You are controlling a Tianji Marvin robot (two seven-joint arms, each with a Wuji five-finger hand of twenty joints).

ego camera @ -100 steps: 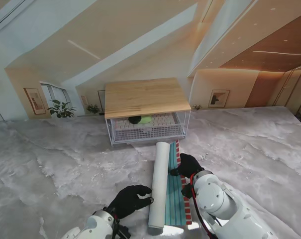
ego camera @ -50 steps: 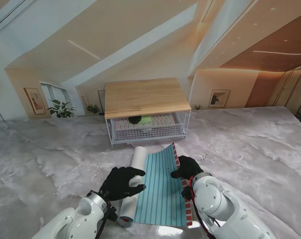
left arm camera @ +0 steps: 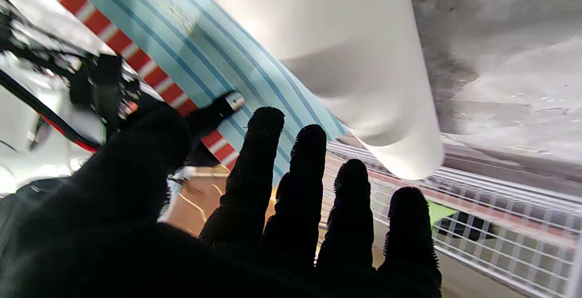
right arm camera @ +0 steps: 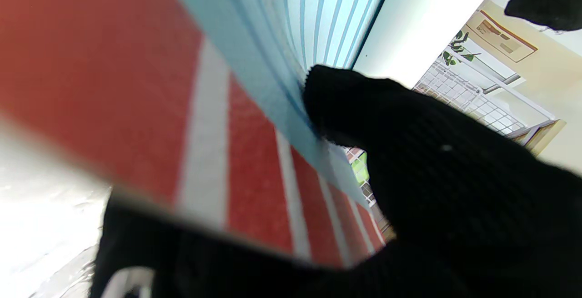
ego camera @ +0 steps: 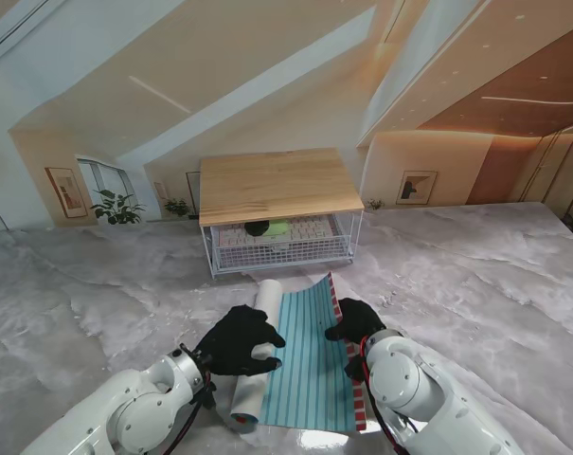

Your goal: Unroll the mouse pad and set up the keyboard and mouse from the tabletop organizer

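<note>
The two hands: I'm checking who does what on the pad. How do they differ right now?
The left hand lies with straight, spread fingers on the white roll, gripping nothing. The right hand is curled, pinching the pad's red-striped edge. The left sits at the still-rolled side, the right at the flattened side. Both wear black gloves and touch the same pad.

Glossy grey marble-look table (ego camera: 475, 275), a matt striped pad (ego camera: 310, 365) with smooth white backing, a white wire-mesh organizer (ego camera: 281, 248) under a pale wood top (ego camera: 272, 183), and black knit gloves on both hands against gleaming white plastic arms (ego camera: 428, 398)
</note>
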